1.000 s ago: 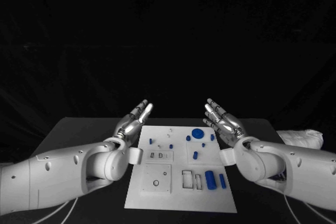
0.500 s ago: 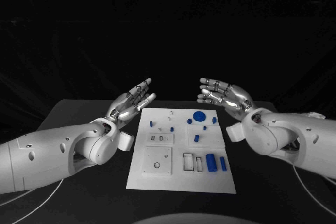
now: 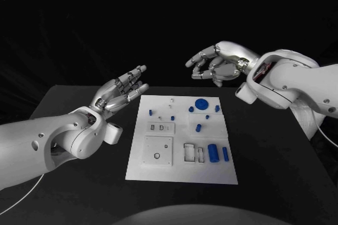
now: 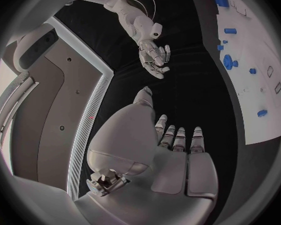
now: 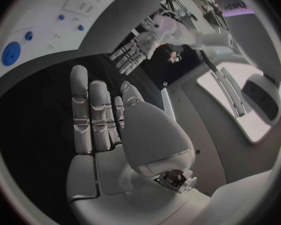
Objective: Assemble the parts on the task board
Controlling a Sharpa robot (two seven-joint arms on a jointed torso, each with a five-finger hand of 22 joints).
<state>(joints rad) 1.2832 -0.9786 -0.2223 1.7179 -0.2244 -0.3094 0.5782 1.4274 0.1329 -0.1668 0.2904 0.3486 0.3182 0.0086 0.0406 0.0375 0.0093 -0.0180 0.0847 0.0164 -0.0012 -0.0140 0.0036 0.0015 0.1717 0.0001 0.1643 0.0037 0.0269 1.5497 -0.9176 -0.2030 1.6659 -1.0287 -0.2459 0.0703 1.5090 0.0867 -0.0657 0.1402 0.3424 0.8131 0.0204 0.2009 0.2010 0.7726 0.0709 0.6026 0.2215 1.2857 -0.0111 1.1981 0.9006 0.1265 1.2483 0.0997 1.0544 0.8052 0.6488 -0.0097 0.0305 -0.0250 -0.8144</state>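
Observation:
The white task board lies in the middle of the black table. On it are blue parts: a round disc at the far end, small pegs in the middle and two cylinders near the front right. My left hand hovers left of the board's far end, fingers stretched and apart, holding nothing. High over the board's far edge, my right hand has loosely bent fingers and is empty. The left wrist view shows the left hand, right hand and board.
The board carries a square plate and rectangular slots at its near half. Bare black table runs along both sides of the board. In the right wrist view the right hand, the left hand and the disc appear.
My right arm has lifted its hand from beside the board to high above its far edge, fingers bending. The left hand stays left of the board. The camera has shifted.

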